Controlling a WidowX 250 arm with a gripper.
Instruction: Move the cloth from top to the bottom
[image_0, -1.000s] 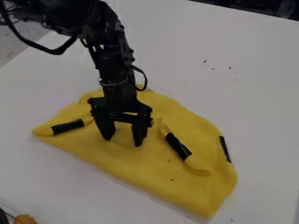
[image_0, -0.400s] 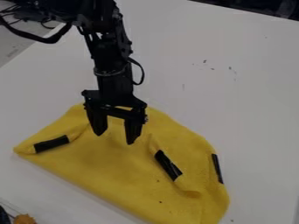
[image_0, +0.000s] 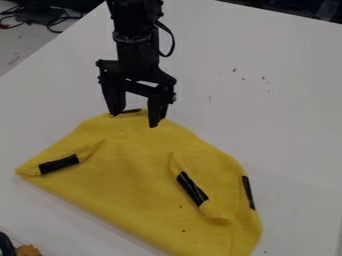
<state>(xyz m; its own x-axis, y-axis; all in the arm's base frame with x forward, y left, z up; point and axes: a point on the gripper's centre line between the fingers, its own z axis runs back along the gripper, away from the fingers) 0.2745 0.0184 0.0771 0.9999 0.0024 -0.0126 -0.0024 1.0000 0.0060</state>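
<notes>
The gripper (image_0: 135, 119) hangs at the upper left of the camera view, over the far edge of the yellow cloth. It is open, with its two fingers well apart and nothing held between them. Below it the yellow cloth (image_0: 140, 185) lies folded over on the white table, from the left side to right of centre and down to the bottom edge. Black strips mark its left part, its middle, its right edge and its far edge, the last one partly behind the gripper.
The white table (image_0: 280, 110) has small dark specks at the upper right. An orange-brown object (image_0: 28, 250) and a dark curved piece (image_0: 6, 246) stand in the lower left corner. Cables (image_0: 57, 21) lie beyond the table at the upper left.
The cloth first shifted toward the lower left, with the gripper low over it. Since then the gripper has moved up the view to the cloth's far edge, while the cloth has stayed put.
</notes>
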